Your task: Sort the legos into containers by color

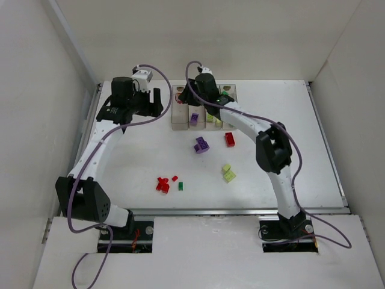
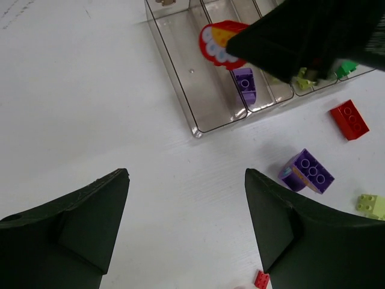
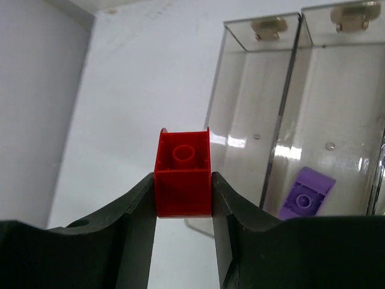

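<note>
The table [image 1: 283, 120] carries the containers [image 1: 178, 117], 4 joined clear bins set at the middle of its far edge. The right arm reaches over them, and its right gripper [image 3: 183, 198] is closed on 1 red lego [image 3: 182, 162], pinched squarely by its side faces. The left gripper [image 2: 186, 180] hangs spread wide with nothing in it, toward the far-left corner and just beside the bins.

The leftmost bin looks bare, and 1 purple lego [image 3: 307, 192] lies in the next. Loose pieces lie mid-table: a purple pair [image 1: 201, 144], a red brick [image 1: 230, 139], yellow-green ones [image 1: 228, 173], and a red cluster [image 1: 162, 183] and a green bit [image 1: 181, 186] nearer the near edge.

The held lego seems to hover over the leftmost bin's opening, though the wrist view cannot settle it. Released there, it could strike the rim and bounce onto the table, or tumble into the empty bin. The 2 grippers are also close enough to clip each other.
</note>
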Controlling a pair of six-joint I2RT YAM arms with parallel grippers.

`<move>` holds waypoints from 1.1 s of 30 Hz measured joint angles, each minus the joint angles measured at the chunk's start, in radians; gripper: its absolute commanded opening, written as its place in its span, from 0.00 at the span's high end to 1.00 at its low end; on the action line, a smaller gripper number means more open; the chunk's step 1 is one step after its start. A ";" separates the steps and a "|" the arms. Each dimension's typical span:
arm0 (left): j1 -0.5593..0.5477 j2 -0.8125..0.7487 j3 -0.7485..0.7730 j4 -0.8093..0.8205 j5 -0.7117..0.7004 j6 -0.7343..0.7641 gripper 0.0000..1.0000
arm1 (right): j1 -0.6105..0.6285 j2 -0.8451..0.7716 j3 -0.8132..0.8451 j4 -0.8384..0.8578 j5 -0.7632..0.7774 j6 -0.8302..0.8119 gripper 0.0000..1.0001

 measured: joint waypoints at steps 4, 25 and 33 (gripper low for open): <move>-0.001 -0.045 -0.032 0.006 -0.005 0.001 0.25 | 0.003 0.122 0.084 -0.015 -0.006 -0.016 0.58; -0.005 -0.056 -0.053 0.006 -0.027 0.013 0.25 | -0.084 -0.449 -0.368 -0.166 -0.023 -0.192 0.00; -0.010 -0.017 -0.053 0.008 -0.031 0.014 0.25 | -0.171 -0.494 -0.697 -0.331 0.079 -0.277 0.13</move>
